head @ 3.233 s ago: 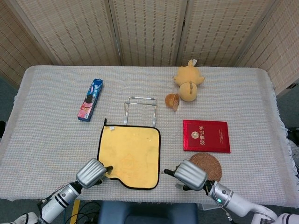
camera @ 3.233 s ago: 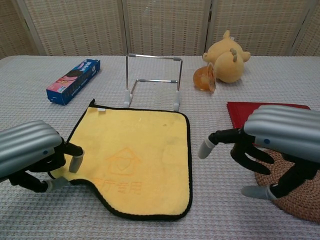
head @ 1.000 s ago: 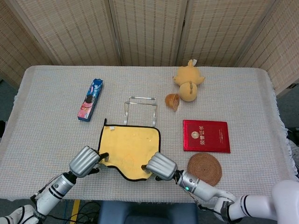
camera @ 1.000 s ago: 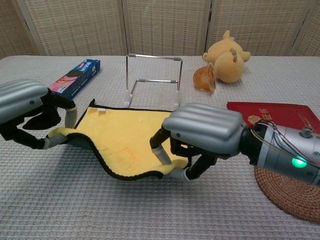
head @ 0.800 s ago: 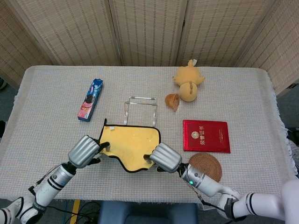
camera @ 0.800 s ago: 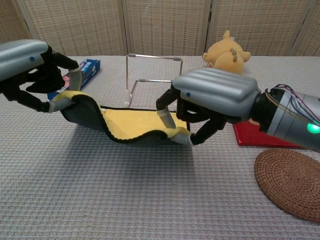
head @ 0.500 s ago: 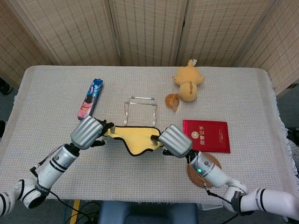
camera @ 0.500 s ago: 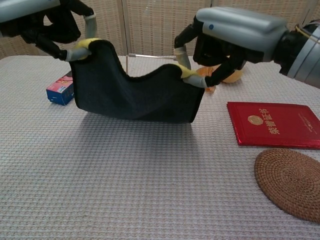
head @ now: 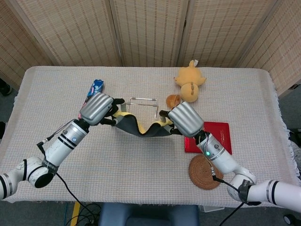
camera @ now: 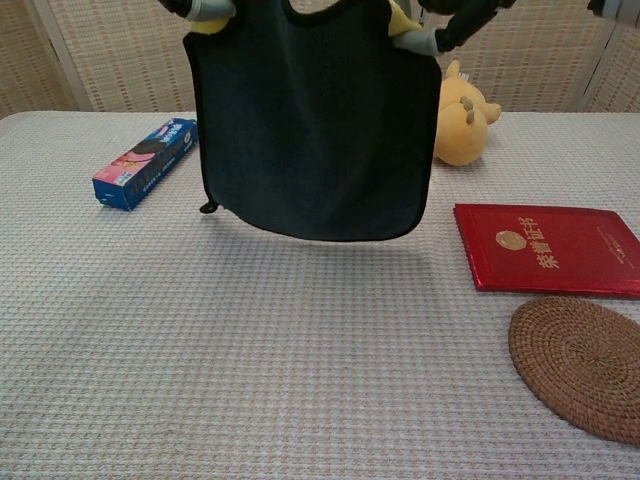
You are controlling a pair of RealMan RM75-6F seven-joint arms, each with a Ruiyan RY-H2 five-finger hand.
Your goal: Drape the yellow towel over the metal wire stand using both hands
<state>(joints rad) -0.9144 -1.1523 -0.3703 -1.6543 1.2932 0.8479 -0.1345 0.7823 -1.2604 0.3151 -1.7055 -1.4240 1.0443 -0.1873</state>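
Lifted clear of the table since a moment ago, the yellow towel with dark backing hangs between left hand and right hand, each pinching a corner, just before the metal wire stand; keeping both corners level should centre it.

Yellow towel with dark underside, red booklet, blue box

Bright, even light; soft shadows
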